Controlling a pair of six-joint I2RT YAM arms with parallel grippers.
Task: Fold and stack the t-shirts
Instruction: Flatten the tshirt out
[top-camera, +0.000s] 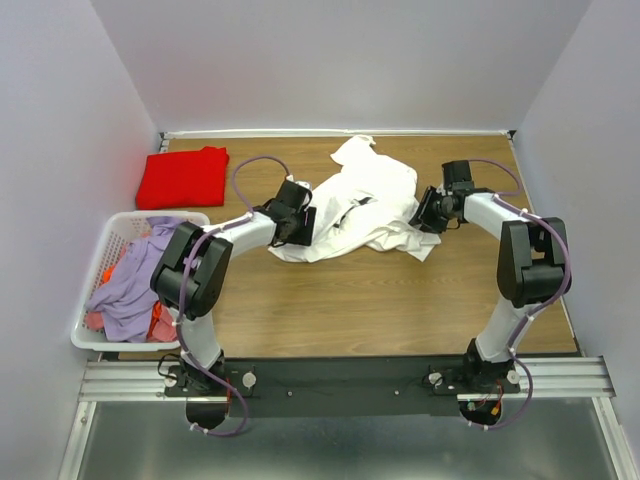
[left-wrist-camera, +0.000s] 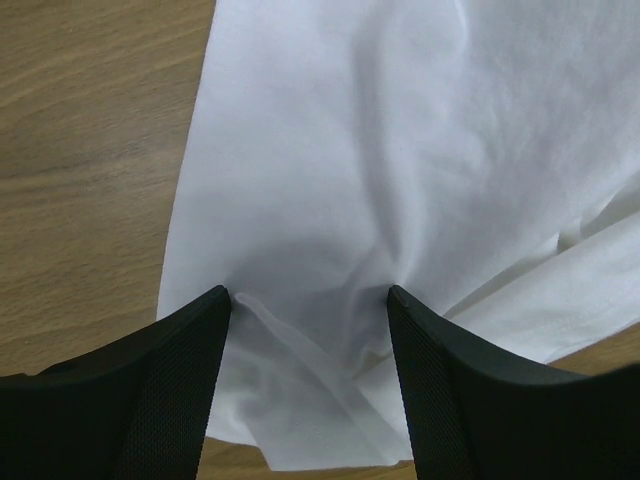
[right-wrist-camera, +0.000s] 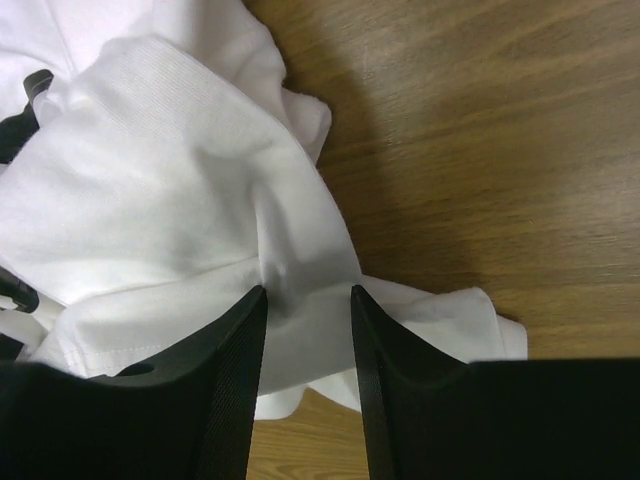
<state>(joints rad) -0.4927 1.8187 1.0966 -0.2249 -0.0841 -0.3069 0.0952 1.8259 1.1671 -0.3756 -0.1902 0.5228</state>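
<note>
While the crumpled white t-shirt sprawls on the wood-grain table, the left hand stands spread over its puckered edge. The right hand flanks a soft ridge, grip unclear.

Left gripper sat on the white t-shirt, jaws wide apart, and both black fingers had their tips pressed into the cloth. A raised crease ran between the tips, and wrinkles fanned out from the right one. The shirt's straight edge lay on the left, with bare wooden table beyond it.
</note>
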